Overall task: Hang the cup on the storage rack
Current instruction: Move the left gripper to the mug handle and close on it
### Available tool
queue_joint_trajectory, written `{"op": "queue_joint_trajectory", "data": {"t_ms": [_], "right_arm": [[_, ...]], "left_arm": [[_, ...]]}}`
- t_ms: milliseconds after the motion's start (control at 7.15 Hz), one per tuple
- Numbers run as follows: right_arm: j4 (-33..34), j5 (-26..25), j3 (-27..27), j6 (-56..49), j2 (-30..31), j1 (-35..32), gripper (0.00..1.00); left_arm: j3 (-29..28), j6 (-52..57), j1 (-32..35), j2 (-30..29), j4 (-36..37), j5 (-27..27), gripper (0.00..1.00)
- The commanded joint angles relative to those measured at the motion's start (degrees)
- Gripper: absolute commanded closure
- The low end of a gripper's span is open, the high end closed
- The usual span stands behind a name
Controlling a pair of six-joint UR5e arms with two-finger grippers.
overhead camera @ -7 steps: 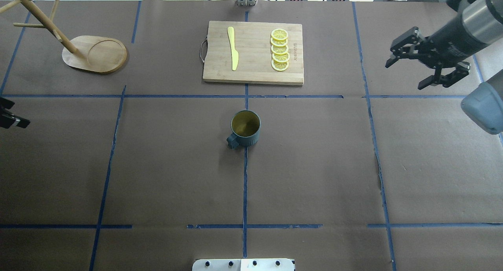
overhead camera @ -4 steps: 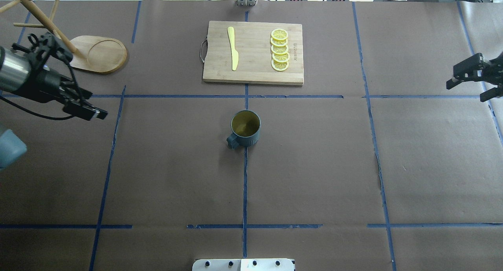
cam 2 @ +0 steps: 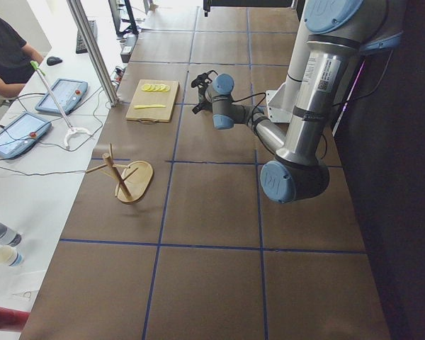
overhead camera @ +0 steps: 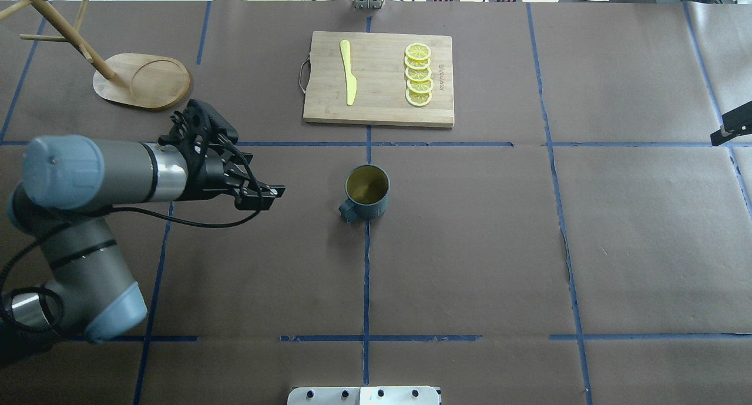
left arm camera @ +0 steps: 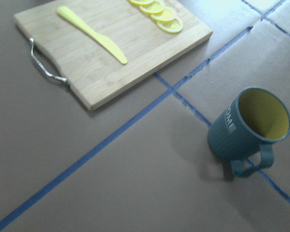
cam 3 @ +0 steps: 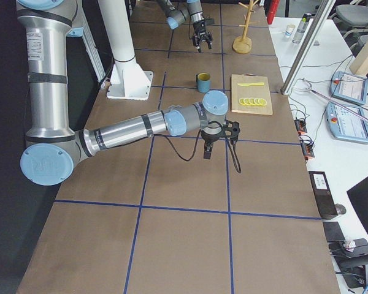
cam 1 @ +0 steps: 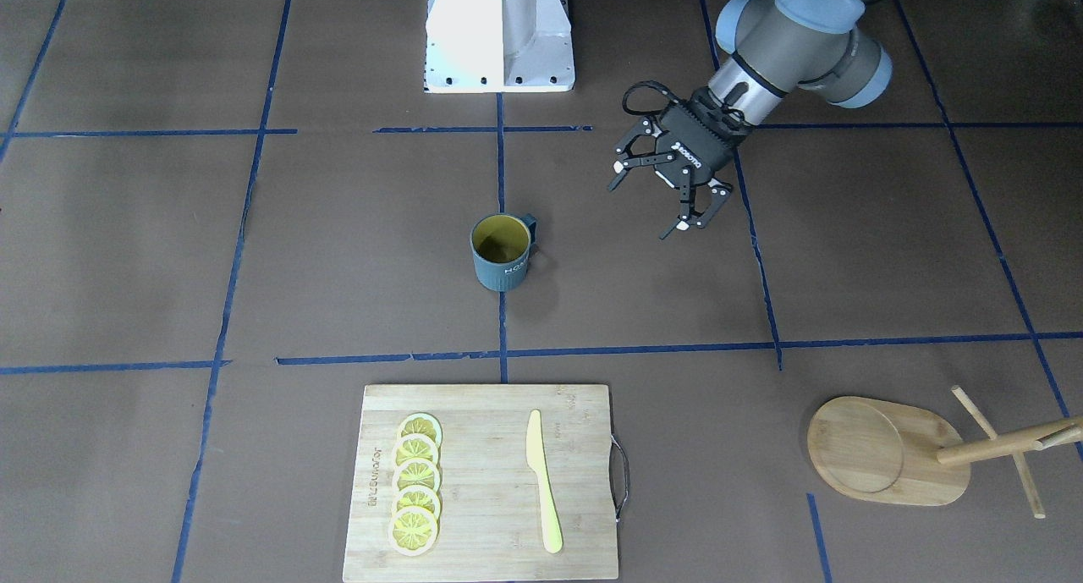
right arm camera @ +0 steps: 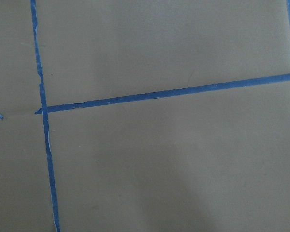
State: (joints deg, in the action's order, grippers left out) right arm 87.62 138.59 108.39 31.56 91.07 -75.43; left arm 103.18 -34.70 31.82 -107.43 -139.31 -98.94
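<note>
Wooden storage rack (overhead camera: pixel 141 81) stands far to the cup's left and beyond it, pegs bare, nothing hung. Left gripper (overhead camera: pixel 261 196) hovers above the bench, left of the cup and apart from it. Its jaws are spread, empty and pointed toward the cup.

Cup (overhead camera: pixel 367 192) sits upright on the bench on the central tape line, mouth up, long axis vertical. Its handle (overhead camera: pixel 348 211) projects from the cup's left, robot-ward side, toward the left gripper's quarter. Bamboo cutting board (overhead camera: pixel 379 79), bearing a yellow knife (overhead camera: pixel 348 73) and lemon slices (overhead camera: pixel 418 74), lies beyond the cup, with neither arm near it.

Right gripper (overhead camera: pixel 731 129) shows only as a fragment far to the cup's right; its jaws are apart.

Assessment: the left arm is clearly the nearer, and the cup lies straight ahead of its jaws, to their right. Approach stage only; no contact made.
</note>
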Motion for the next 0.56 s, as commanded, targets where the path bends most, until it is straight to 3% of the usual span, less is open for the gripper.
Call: {"op": "queue_joint_trajectory", "data": {"t_ms": [0,280,419], "right_arm": [[-0.3,-0.1,0.0,-0.3,0.0,-0.2,0.00],[-0.3,-0.1,0.0,-0.3,-0.2,-0.2,0.00],[-0.4,0.0,0.0,-0.3,0.1,-0.2,0.00]], "left_arm": [[-0.8,-1.2,-12.9,-1.6,-1.6,23.9,0.01],[-8.1,-3.3,-17.8,-3.7,-15.9,31.7,0.01],[-12.7,-3.5,-17.9,-5.8,-18.6,32.5,0.02]]}}
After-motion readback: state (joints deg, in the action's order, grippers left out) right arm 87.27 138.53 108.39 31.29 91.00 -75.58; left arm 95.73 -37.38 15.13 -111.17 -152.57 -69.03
